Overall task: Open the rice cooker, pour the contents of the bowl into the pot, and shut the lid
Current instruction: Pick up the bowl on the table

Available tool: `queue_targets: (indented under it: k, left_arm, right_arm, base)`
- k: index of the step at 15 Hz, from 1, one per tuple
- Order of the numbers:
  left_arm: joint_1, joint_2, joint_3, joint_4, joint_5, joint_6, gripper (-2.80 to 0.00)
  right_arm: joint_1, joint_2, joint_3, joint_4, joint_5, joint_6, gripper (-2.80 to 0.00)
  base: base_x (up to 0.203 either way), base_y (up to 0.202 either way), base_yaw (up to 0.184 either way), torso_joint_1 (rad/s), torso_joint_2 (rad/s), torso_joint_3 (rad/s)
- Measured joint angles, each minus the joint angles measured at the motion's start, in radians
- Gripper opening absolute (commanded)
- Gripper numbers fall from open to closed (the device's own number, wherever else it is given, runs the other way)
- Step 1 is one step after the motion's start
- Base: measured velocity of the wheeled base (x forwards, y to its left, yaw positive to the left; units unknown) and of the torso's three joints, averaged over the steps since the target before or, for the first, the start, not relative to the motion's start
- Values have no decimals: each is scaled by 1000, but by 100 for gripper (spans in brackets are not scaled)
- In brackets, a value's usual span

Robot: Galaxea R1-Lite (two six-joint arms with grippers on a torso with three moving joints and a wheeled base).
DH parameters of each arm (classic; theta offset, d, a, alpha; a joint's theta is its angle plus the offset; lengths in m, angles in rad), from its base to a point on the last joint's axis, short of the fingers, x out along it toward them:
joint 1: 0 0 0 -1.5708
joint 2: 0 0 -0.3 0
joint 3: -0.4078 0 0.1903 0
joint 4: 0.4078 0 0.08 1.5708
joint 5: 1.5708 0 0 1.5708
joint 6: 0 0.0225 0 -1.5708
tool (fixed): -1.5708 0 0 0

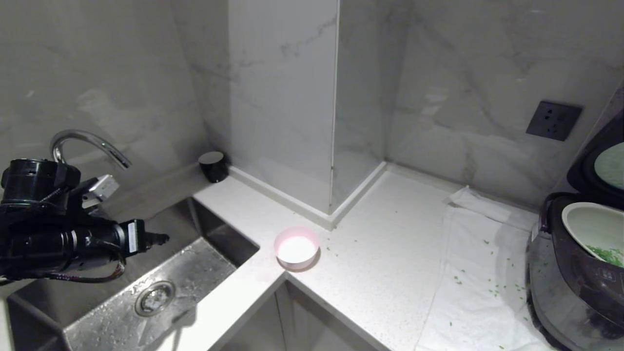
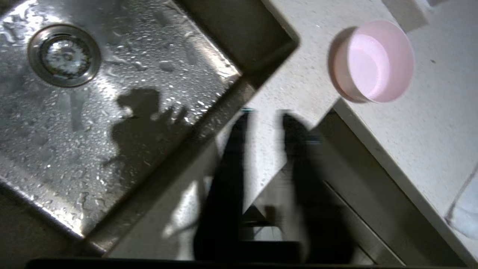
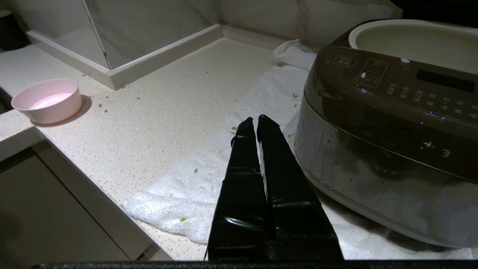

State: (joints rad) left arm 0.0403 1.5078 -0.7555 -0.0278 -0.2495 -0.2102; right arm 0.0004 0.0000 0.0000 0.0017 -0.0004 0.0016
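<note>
I read this as the pour being done and the lid closing next: the rice cooker [image 1: 575, 273] sits at the right edge of the head view, its lid [image 1: 602, 163] tipped up and back, and the pot [image 1: 592, 229] shows a patch of green bits [image 1: 607, 254] inside. Left of it a white towel [image 1: 475, 273] covers the counter [image 1: 380, 253], speckled with stray green flecks. The sink [image 1: 146, 292] fills the lower left. My left gripper [image 1: 157, 238] hangs over it at middle left, holding nothing; in its wrist view the blurred fingers [image 2: 224, 179] stand a narrow gap apart. The bowl [image 1: 296, 247], pink outside and looking empty, stands upright at lower centre near the counter corner, apart from that gripper. My right gripper [image 3: 255, 121] hangs just beside the cooker's front, fingers pressed together, empty. Next I judge an arm must reach the raised lid and press it down until it latches.
</note>
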Motion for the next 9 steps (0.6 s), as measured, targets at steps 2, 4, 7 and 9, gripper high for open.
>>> queue_targets:
  k: [2, 4, 7, 9]
  left_arm:
    - [-28, -36, 9, -1, 1, -6, -280]
    - [-74, -83, 26, -8, 1, -10, -280]
    - [-160, -142, 71, -102, 59, -29, -280]
    - [-208, -162, 92, -126, 148, -33, -280]
  right_arm:
    - [0, 0, 0, 0, 0, 0, -280]
    - [0, 0, 0, 0, 0, 0, -280]
    - [0, 0, 0, 0, 0, 0, -280]
    - [0, 0, 0, 0, 0, 0, -280]
  base:
    - [0, 0, 0, 0, 0, 0]
    - [0, 0, 0, 0, 0, 0]
    - [0, 0, 0, 0, 0, 0]
    - [0, 0, 0, 0, 0, 0]
